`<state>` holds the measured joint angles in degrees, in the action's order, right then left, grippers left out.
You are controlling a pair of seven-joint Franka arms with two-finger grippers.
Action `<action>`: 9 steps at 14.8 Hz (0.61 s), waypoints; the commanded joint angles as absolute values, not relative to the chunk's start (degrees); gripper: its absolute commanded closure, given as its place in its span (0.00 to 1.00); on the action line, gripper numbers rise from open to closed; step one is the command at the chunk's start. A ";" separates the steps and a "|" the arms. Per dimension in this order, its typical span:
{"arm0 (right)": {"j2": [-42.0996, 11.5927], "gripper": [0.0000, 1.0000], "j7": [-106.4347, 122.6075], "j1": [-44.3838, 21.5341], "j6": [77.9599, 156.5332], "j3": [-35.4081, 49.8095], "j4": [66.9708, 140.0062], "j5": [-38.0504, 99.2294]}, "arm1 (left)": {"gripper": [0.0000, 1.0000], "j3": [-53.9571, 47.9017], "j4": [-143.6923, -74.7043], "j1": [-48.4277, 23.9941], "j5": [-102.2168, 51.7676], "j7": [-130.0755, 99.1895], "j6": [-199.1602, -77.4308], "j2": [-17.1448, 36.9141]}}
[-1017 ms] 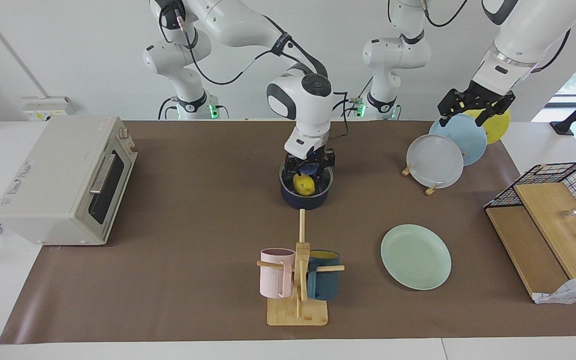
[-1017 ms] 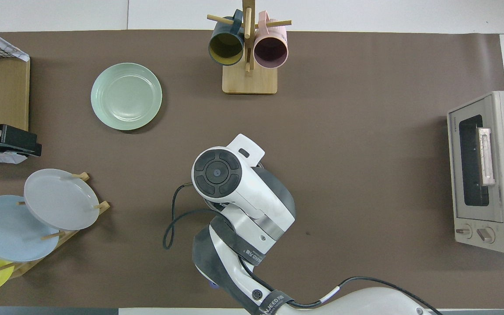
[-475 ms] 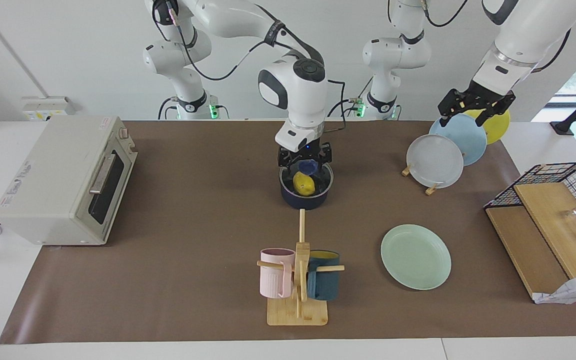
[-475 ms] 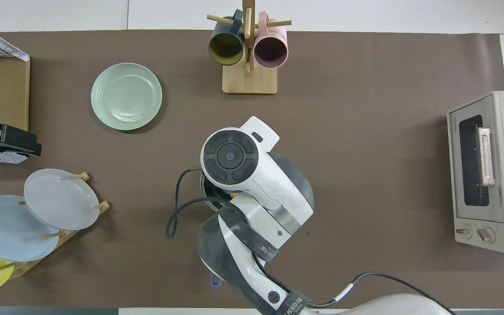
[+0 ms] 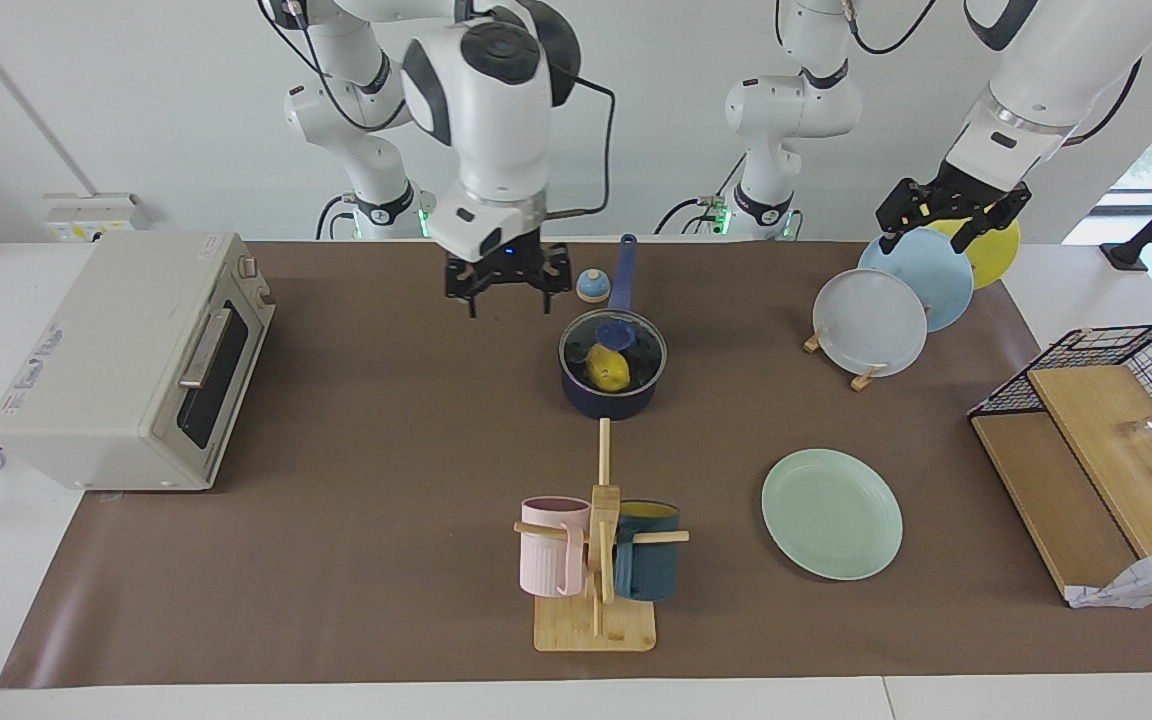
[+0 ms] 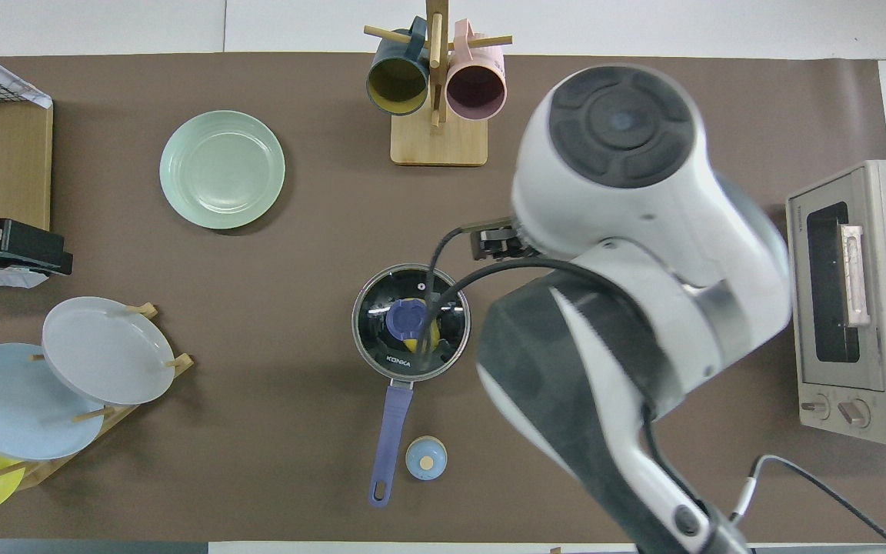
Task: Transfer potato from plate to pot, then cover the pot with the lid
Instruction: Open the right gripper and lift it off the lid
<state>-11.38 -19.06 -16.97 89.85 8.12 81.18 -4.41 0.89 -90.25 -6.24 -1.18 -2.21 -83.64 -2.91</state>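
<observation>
Your right tool (image 5: 504, 290) hangs open and empty in the upper middle of the facing frame, raised above bare table (image 5: 376, 420) between the toaster oven (image 5: 131, 355) and the pot (image 5: 612, 372). The pot sits at centre frame with the lid (image 6: 411, 322) on it, the potato (image 5: 608, 368) showing yellow through the glass; the plate (image 5: 831, 512), lower right in the facing frame, lies bare. By the look of it, both steps are done. What could go wrong from here is slight: the lid may not be seated squarely on the rim, and a sweep of the right arm across the long handle (image 6: 389, 442) or the small bell (image 6: 426, 458) beside it could jolt it loose. That arm is bent high with its wrist pointing straight down. Your left tool (image 5: 948, 212) waits, open, over the rack of upright plates (image 5: 896, 300) at upper right.
</observation>
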 commanded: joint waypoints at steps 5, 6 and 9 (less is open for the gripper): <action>1.83 0.00 -11.78 -7.74 80.86 8.09 91.56 -3.52 | 0.00 0.53 -89.82 -5.45 0.00 -2.37 -83.23 -5.53; 2.45 0.00 -11.52 -7.39 80.77 7.82 92.89 -3.52 | 0.00 0.53 -89.82 -5.45 0.00 -2.63 -83.15 -6.32; 2.73 0.00 -9.86 -6.33 84.09 4.93 94.31 -3.17 | 0.00 0.44 -92.54 -5.45 0.00 -6.50 -85.59 -7.64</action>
<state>1.11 -11.68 -7.80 80.68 6.67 91.17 -3.82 1.07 -90.19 -6.14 -1.16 -4.44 -83.67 -6.19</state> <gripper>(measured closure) 0.000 0.000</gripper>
